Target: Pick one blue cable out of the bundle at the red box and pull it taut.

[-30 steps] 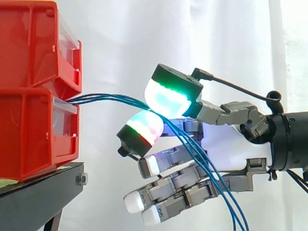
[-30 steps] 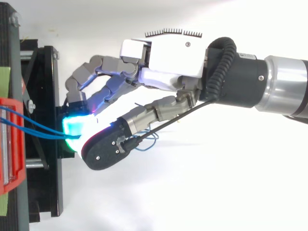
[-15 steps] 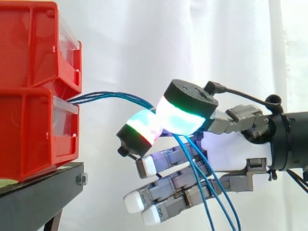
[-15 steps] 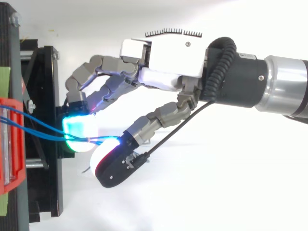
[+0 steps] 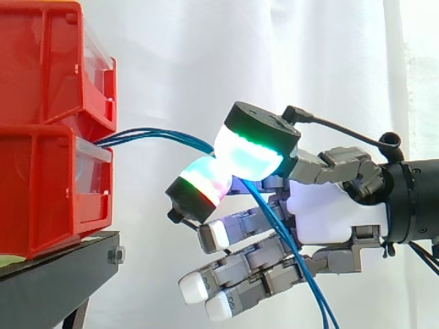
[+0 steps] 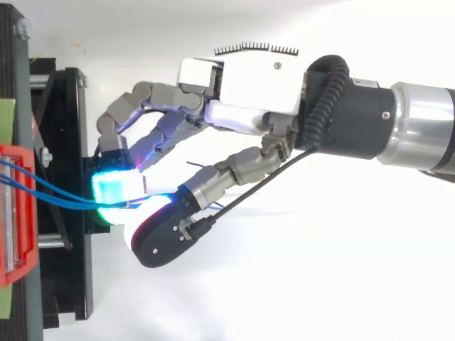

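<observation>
Blue cables (image 5: 161, 135) come out in a small bundle between the two stacked red boxes (image 5: 41, 192) and arc to the right. They pass between the hand's (image 5: 329, 212) green-glowing thumb pad (image 5: 252, 149) and a red-green glowing fingertip (image 5: 202, 184), then hang down to the lower right. The thumb and that finger are pressed together on the cables; the other fingers curl loosely below with white pads. In the top view the hand (image 6: 249, 85) reaches left, and the cables (image 6: 57, 193) run from the red box (image 6: 14, 213) to the cyan fingertip (image 6: 112, 193).
The red boxes stand on a black stand (image 5: 55, 274) at the left, seen from above as a black frame (image 6: 71, 128). A white curtain hangs behind. The arm comes in from the right.
The thumb swung down and off to the side half a second ago, then came back against the fingertip. The hanging cable strands now lie closer together. The arm has stayed in place.
</observation>
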